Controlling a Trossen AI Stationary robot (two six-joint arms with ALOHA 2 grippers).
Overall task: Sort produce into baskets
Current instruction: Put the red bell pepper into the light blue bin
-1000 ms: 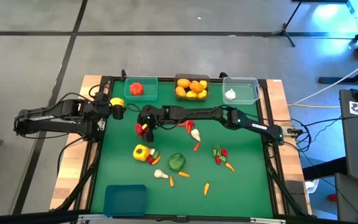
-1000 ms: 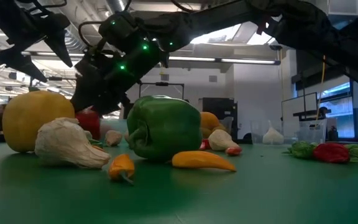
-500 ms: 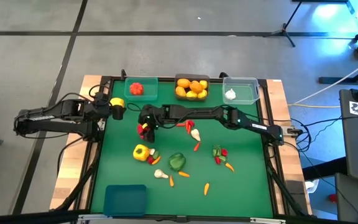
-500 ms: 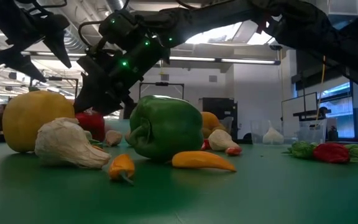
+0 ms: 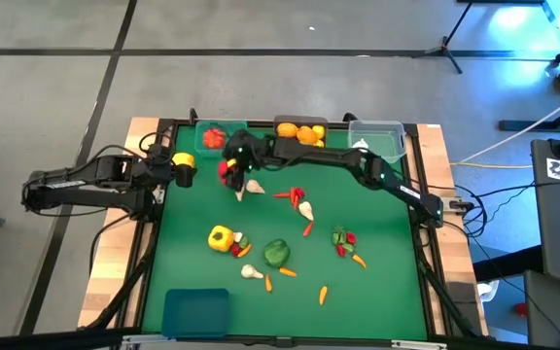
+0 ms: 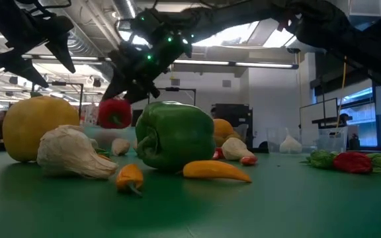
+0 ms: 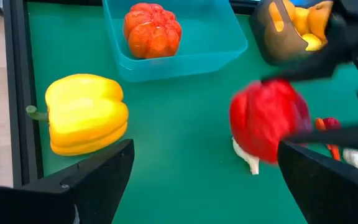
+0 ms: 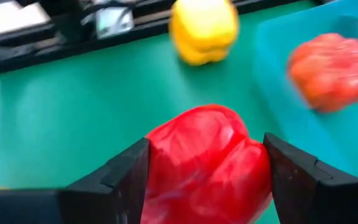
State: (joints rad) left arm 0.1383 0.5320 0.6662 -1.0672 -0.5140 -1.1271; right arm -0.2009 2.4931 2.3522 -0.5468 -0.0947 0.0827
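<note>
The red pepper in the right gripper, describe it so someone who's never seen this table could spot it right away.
Start at the teal basket at the far edge of the green table, which holds one red-orange fruit. Just in front of that basket the right gripper holds the red pepper clear of the mat, above a white garlic bulb. It is the only pepper off the table; the yellow and green ones lie on the mat.

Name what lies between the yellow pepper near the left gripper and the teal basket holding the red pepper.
Only bare green mat separates that yellow pepper from the teal basket, shown in the left wrist view.
</note>
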